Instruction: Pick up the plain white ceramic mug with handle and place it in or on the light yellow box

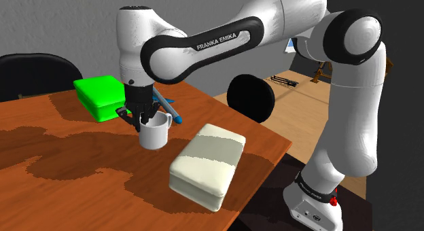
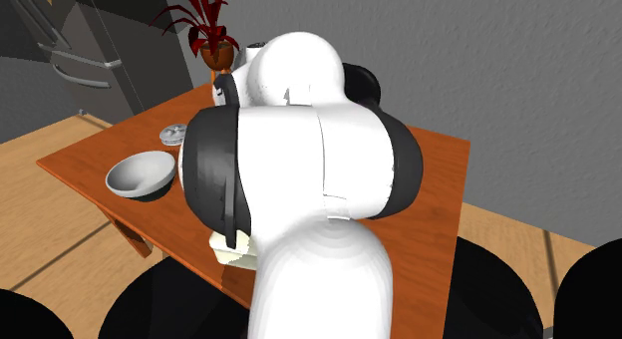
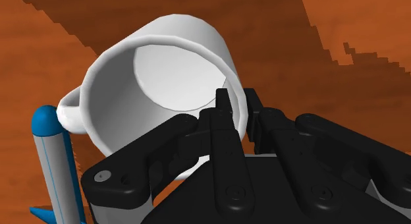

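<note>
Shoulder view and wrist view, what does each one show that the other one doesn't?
The shoulder view adds the green box, the pale yellow box, a black chair and the white arm. The wrist view adds the inside of the mug, which is empty, and how the fingers pinch its wall, one inside and one outside. Both share the mug, the gripper, the blue toy plane and the brown table.
</note>
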Motion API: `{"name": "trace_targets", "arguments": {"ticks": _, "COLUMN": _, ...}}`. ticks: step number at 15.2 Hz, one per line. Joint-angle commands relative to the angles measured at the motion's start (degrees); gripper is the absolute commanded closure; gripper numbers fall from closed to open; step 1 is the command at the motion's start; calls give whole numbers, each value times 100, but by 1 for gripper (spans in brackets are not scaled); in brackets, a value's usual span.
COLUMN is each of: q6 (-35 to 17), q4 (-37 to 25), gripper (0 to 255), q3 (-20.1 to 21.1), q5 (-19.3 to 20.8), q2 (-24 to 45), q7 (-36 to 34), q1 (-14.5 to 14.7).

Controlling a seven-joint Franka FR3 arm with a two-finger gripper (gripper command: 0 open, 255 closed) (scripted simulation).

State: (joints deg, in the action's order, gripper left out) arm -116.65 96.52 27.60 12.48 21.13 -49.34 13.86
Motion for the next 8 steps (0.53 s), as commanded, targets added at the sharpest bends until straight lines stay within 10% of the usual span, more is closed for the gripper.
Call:
{"name": "trace_targets", "arguments": {"ticks": 1, "q6": 133, "q4": -117, "gripper": 255, "q3": 10, "q5": -19, "q2": -19, "q7": 15, "q1": 7}}
{"name": "trace_targets", "arguments": {"ticks": 8, "q6": 614, "q4": -485, "gripper": 255, "q3": 50, "q5": -110, "q2": -149, "q7": 86, "q1": 5}}
